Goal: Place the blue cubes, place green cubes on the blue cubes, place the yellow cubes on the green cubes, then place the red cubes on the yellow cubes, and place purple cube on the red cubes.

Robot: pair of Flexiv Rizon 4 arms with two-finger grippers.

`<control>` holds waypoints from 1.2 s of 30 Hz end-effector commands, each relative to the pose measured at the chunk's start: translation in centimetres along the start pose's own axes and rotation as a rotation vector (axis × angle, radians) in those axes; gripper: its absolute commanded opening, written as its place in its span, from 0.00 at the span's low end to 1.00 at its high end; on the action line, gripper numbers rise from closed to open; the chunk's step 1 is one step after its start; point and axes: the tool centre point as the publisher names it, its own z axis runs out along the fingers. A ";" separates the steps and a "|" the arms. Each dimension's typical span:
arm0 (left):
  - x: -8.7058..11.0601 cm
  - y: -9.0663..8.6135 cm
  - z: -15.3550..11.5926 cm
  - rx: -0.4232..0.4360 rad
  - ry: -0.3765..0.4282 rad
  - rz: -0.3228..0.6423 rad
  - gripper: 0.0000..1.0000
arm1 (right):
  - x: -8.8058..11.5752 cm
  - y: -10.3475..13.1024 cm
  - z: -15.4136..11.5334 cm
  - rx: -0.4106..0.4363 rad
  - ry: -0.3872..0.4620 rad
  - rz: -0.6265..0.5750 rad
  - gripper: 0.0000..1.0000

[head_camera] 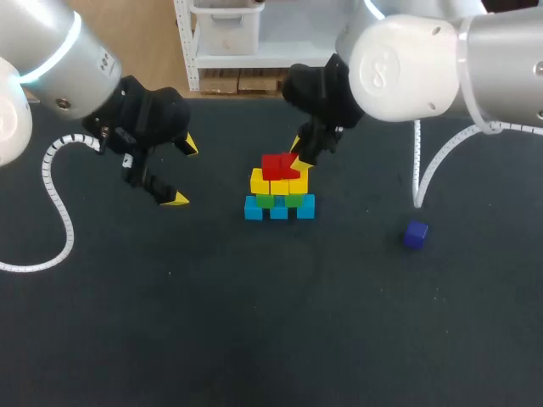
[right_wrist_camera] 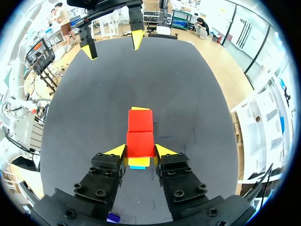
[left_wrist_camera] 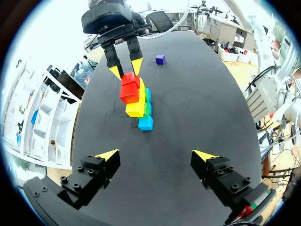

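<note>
Head view: my right gripper (head_camera: 296, 154) sits atop the stack (head_camera: 278, 191), seating a red cube (head_camera: 276, 164) on the yellows (head_camera: 259, 181). My left gripper (head_camera: 182, 172) hangs left of the stack, out of the way. The purple cube (head_camera: 415, 234) lies well right of the stack, probably kept for last.

Left wrist view: my left fingers are spread wide and empty, with the stack ahead.

Right wrist view: both right fingers press the red cube's sides, gripping it.

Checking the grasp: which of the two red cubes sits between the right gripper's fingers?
The red cube nearest the right gripper, flanked by both yellow tips; the other red cube lies beyond them.
</note>
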 end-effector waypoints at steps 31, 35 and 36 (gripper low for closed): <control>0.1 0.0 0.0 0.000 -0.004 0.004 1.00 | 0.1 -0.3 0.2 -0.007 0.001 -0.001 0.33; 0.1 0.0 0.0 0.000 -0.004 0.004 1.00 | 0.1 -0.3 0.3 -0.009 -0.002 0.000 0.38; 0.1 0.0 0.0 0.000 -0.004 0.004 1.00 | 0.1 -0.3 0.3 -0.009 -0.002 0.000 0.38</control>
